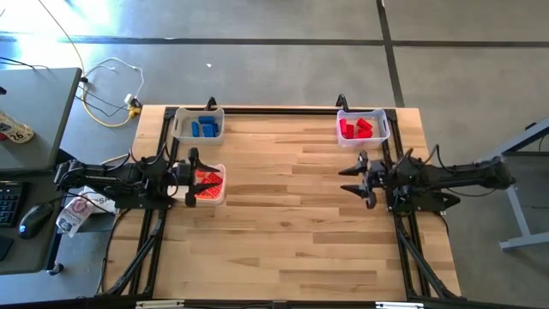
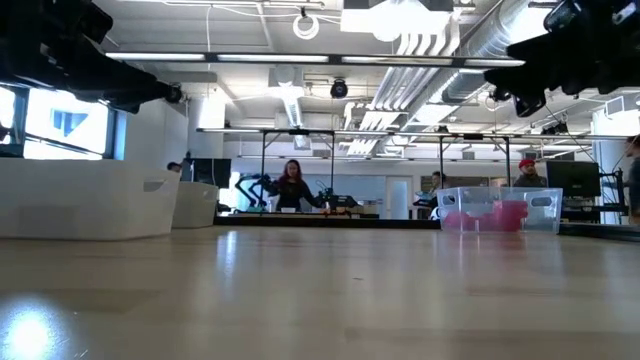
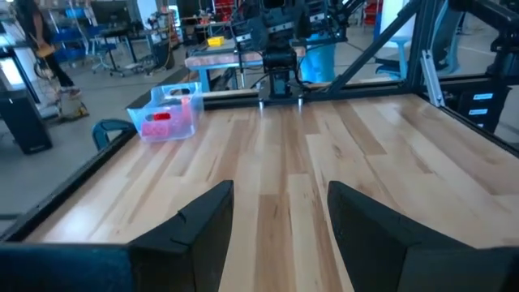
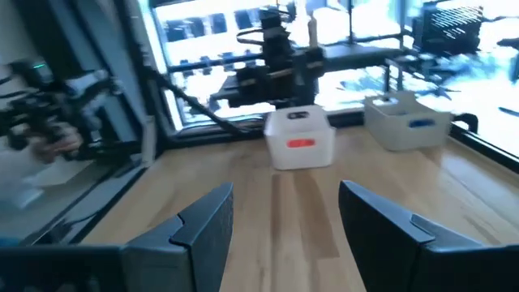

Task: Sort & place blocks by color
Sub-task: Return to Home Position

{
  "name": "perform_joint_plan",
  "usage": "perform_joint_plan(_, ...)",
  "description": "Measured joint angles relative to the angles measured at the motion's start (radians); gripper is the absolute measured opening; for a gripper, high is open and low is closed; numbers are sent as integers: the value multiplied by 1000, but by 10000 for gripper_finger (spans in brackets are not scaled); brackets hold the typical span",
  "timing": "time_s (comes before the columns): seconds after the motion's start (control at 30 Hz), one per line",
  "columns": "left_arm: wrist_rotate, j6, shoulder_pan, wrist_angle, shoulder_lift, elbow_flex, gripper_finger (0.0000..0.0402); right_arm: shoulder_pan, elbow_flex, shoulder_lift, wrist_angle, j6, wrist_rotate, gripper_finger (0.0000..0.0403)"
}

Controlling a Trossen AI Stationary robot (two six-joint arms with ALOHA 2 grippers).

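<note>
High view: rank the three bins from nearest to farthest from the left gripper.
Measured from the left gripper, open at the table's left edge:
1. Orange-block bin: right at the fingertips, left edge.
2. Blue-block bin: back left corner.
3. Red-block bin: back right corner, across the table.

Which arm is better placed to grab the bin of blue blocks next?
Left. The left gripper, fingers open, hovers at the orange-block bin, just beside the bin of blue blocks. The right gripper is across the table, near the clear bin of red blocks.
</note>
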Motion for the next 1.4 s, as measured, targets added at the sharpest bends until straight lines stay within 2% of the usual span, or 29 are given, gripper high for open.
perform_joint_plan(0.27,-3,13,0,-3,0,0,188,0,-57,-106,-11,-114,-80,209)
perform_joint_plan(0.43,-3,12,0,-5,0,0,188,0,-60,-114,-48,-144,-73,209)
perform_joint_plan(0.8,-3,12,0,-5,0,0,188,-19,-60,-121,-149,-51,106,209)
perform_joint_plan(1.07,-3,11,0,-5,0,0,188,-111,-60,-120,-236,101,114,209)
perform_joint_plan(1.4,-3,11,0,-5,0,0,188,-126,-60,-120,-235,158,108,209)
